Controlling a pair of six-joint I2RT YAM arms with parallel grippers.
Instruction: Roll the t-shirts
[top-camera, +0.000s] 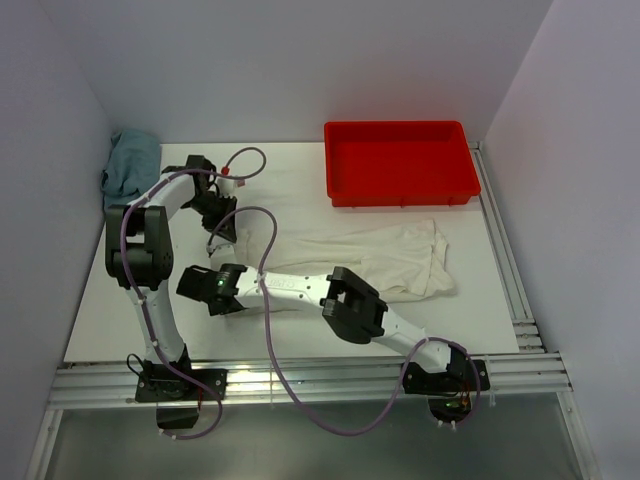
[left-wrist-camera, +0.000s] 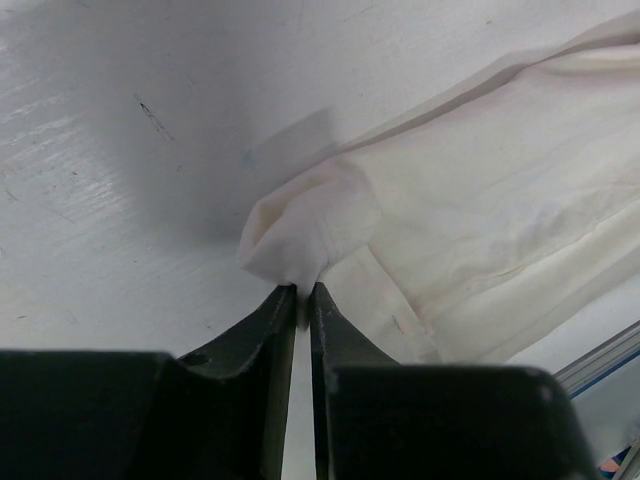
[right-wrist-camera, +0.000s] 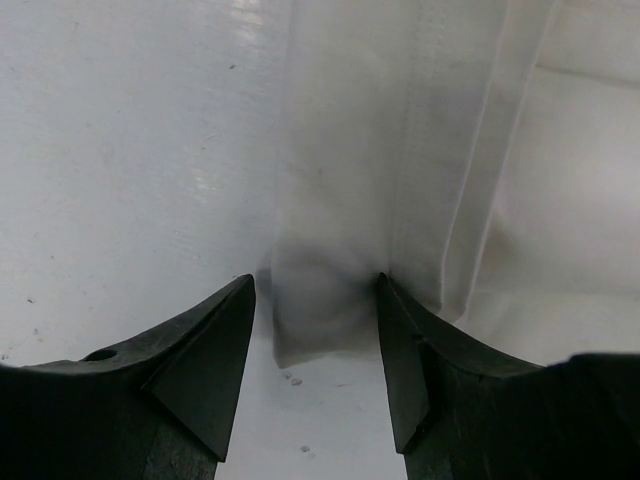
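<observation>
1. The white tabletop (top-camera: 110, 320) lies under both sets of fingers, with bare surface showing outside each pair
2. The cream-white t-shirt (top-camera: 390, 255) lies flat as a long folded strip. It runs away from both sets of fingers toward the right side, its end is at the fingertips, and no roll has formed yet
3. The red tray (top-camera: 400, 128) sits beyond the shirt, well apart from either fingers, and a blue cloth (top-camera: 130, 165) lies bunched behind the left ones
4. The left fingers (left-wrist-camera: 303, 296) are nearly closed, pinching a small puckered corner of the shirt at their very tips
5. The right fingers (right-wrist-camera: 315, 285) stand open astride the strip's end hem, with cloth between them but unclamped
6. Likely risk: with one corner pinched and the other loose, turning the end over would start a skewed, slack roll. The thin tip pinch could also slip off, or drag the strip out of its fold
</observation>
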